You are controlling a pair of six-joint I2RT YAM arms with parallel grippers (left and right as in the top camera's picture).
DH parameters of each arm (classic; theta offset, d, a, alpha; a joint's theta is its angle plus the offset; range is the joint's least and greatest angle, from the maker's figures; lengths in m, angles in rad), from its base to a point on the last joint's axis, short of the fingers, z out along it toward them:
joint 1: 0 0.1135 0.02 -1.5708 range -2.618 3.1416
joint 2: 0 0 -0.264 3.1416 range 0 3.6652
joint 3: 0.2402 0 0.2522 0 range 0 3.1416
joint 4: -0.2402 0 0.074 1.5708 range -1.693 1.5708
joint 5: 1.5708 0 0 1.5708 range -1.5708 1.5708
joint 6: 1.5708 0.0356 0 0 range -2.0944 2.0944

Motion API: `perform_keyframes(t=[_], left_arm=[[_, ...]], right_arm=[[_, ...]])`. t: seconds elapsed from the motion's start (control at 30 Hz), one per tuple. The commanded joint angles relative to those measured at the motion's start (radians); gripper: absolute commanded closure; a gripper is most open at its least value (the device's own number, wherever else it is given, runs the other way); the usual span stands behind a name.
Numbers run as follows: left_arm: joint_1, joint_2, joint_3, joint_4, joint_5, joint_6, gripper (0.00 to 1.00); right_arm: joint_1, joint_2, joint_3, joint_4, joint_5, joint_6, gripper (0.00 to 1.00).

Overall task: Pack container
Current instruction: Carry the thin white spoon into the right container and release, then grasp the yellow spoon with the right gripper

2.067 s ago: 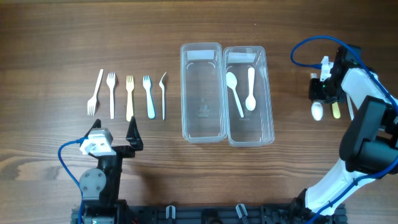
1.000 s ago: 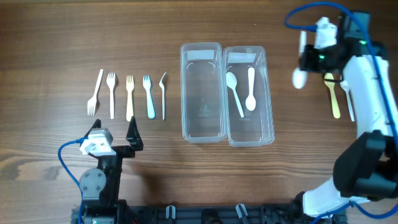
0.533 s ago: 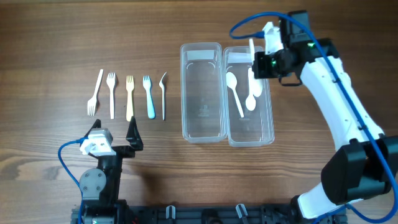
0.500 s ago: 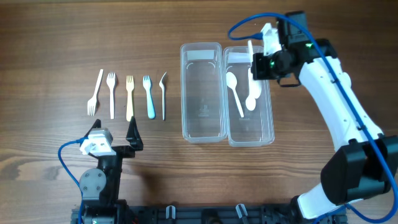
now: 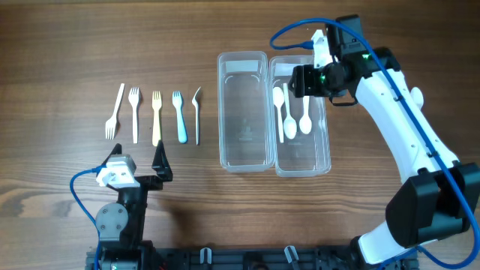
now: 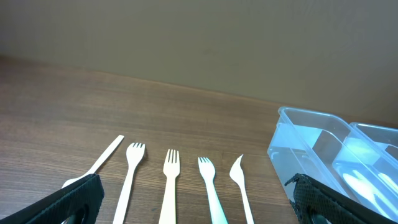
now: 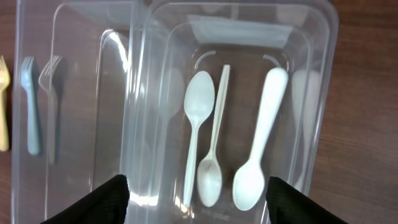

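- Left gripper (image 5: 139, 159): lower left of the overhead frame, well above the table (image 5: 60, 45). Its fingers (image 6: 79, 198) are spread wide, one in each bottom corner of the left wrist view, with nothing between them.
- Left arm pose: folded close over its base at the bottom edge, wrist aimed toward the top of the frame.
- Forks (image 5: 156, 116): a row of four just above the left gripper, lying side by side and apart from one another. In order from the left they are white and tilted, white, yellow, blue.
- White piece (image 5: 196, 114): a thin utensil at the right end of that row; type cannot be told.
- Left container (image 5: 222, 112): clear, centre of frame, nothing visible inside.
- Right container (image 5: 327, 127): clear, its long side against the left container.
- Spoons (image 7: 214, 137): three white ones lie lengthwise on the right container's floor, close together. Two have the bowl at the lower end; the leftmost is reversed.
- Right gripper (image 5: 315, 81): above the upper end of the right container. Fingers (image 7: 112, 198) parted and empty, clear of the spoons.
- Right arm pose: extended from the lower right corner, running diagonally to the upper centre, covering part of the table at right.
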Motion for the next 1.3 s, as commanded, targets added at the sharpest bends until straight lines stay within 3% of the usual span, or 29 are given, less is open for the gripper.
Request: perform_keyframes(t=[0.0,0.13,0.3,0.6,0.73,0.9,1.2,1.27], left_arm=[[-0.005,-0.007,-0.008,0.000,0.012,0.023,0.00],[-0.005,-0.007,-0.008,0.000,0.012,0.023,0.00],[-0.005,-0.007,-0.008,0.000,0.012,0.023,0.00],[-0.005,-0.007,-0.008,0.000,0.012,0.023,0.00],[-0.005,-0.007,-0.008,0.000,0.011,0.023,0.00],[-0.005,-0.007,-0.008,0.000,0.012,0.023,0.00],[-0.005,-0.007,-0.008,0.000,0.012,0.023,0.00],[-0.005,-0.007,-0.008,0.000,0.012,0.023,0.00]], right_arm=[[-0.016,-0.015,-0.003,-0.001,0.128,0.015,0.32],[-0.093,-0.015,0.001,-0.061,0.227,-0.007,0.33],[-0.267,-0.015,-0.001,-0.095,0.298,-0.174,0.32],[-0.546,0.065,-0.001,-0.036,0.271,-0.362,0.32],[-0.578,0.154,-0.005,-0.037,0.269,-0.460,0.33],[-0.579,0.291,-0.005,-0.001,0.320,-0.480,0.32],[-0.579,0.391,-0.005,0.070,0.316,-0.481,0.41],[-0.579,0.394,-0.005,0.089,0.287,-0.483,0.49]])
